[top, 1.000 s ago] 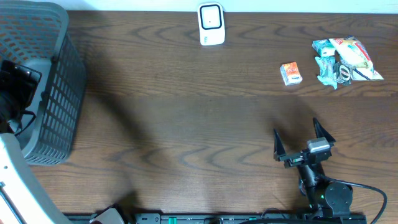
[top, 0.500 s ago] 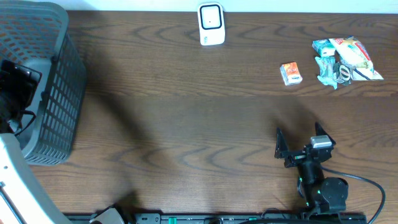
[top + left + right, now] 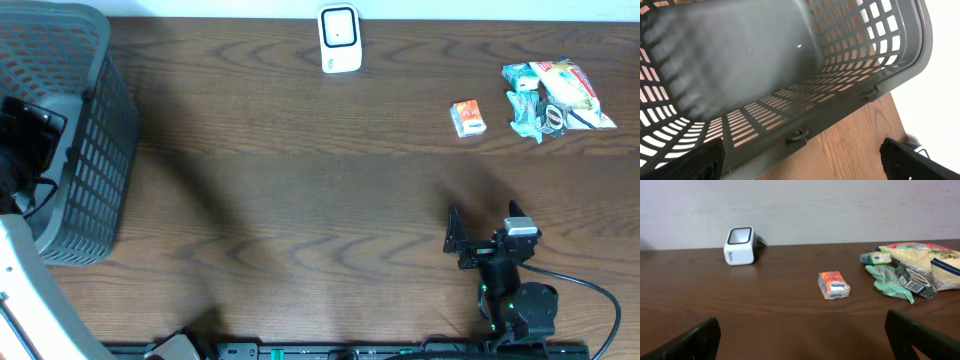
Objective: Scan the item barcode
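R gripper [image 3: 484,224] jaws wide, empty; L gripper [image 3: 802,161] jaws wide over basket [image 3: 850,75]; orange box [image 3: 467,118] btwn scanner [image 3: 339,39] & snack packs [image 3: 556,95]

A basket [image 3: 95,150] stands at the left edge of the table [image 3: 300,180], toward the far corner. A barcode scanner [image 3: 339,38] sits at the far edge, about midway along it. A small box [image 3: 467,118] lies toward the far right corner, with a heap of packets [image 3: 555,95] just right of it, at the right edge. The right gripper [image 3: 482,215] hangs by the near edge, before the box.
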Controlling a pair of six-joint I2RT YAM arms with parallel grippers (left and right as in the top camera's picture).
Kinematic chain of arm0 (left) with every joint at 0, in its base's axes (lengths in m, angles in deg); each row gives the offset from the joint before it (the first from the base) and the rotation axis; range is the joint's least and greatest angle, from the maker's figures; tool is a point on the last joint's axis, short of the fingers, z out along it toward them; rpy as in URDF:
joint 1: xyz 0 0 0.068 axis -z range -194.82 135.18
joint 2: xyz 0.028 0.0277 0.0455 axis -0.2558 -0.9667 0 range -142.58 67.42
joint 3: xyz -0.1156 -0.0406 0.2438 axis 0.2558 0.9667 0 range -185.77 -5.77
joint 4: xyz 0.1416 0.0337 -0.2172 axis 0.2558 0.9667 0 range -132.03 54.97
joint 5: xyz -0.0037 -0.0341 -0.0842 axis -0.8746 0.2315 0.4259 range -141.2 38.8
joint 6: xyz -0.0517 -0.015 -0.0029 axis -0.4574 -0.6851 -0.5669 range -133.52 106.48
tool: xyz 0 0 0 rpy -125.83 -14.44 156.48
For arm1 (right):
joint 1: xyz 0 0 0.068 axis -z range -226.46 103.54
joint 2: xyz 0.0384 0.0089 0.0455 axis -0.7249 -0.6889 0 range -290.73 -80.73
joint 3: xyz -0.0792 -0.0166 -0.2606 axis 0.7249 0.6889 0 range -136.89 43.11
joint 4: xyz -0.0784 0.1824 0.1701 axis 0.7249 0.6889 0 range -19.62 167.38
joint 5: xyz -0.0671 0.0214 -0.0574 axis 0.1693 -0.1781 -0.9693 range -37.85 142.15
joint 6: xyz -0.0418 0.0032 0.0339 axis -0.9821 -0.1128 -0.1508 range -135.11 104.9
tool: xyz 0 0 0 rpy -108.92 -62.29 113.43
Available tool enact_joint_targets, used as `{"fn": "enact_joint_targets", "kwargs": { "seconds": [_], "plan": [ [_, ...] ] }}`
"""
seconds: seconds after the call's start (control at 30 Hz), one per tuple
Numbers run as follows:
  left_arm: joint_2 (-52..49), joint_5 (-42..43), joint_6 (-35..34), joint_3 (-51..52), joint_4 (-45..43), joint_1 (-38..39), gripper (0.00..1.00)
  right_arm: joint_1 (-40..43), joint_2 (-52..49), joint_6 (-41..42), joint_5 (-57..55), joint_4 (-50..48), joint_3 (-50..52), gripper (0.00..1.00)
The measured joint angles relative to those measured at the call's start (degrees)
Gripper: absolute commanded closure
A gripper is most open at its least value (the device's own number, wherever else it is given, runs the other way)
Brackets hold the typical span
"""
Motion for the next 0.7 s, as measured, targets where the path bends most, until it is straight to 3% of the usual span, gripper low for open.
{"fn": "enact_joint_targets", "kwargs": {
  "seconds": [0.7],
  "plan": [
    [0.00,0.00,0.00,0.00,-0.02,0.00,0.02,3.17,0.00,-0.04,-0.37,0.02,0.00,0.01]
  ]
}}
